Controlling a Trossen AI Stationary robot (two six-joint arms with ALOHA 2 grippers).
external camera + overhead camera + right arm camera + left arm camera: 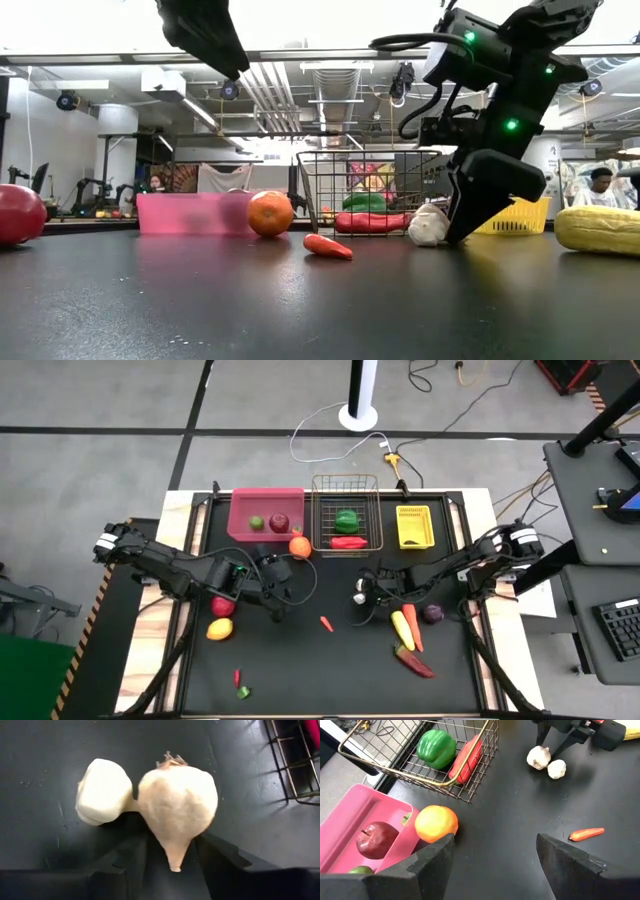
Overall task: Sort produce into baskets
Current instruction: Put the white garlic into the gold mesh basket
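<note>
Two white garlic bulbs lie side by side on the black table, the larger (177, 805) and the smaller (103, 791), in front of the wire basket (346, 500). My right gripper (172, 862) slants down onto the larger bulb. My left gripper (495, 855) hangs open and empty above the table, near the orange (436, 822) that rests beside the pink bin (350, 820). The pink bin holds a red apple (376, 839) and a lime (256, 522). The wire basket holds a green pepper (436, 747) and a red pepper (466, 757). The yellow bin (413, 526) stands to the right. My right gripper has the larger garlic's tapered end (172, 845) between its two fingers, one on each flank. The fingers (470, 200) slant down from the table's right and above. The bulb still rests on the table, touching the smaller bulb.
A small red chilli (326, 624) lies mid-table. Corn (401, 628), a carrot (412, 625), a purple onion (433, 613) and a red chilli (415, 662) lie at the right. An apple (222, 606) and a lemon (219, 628) lie at the left.
</note>
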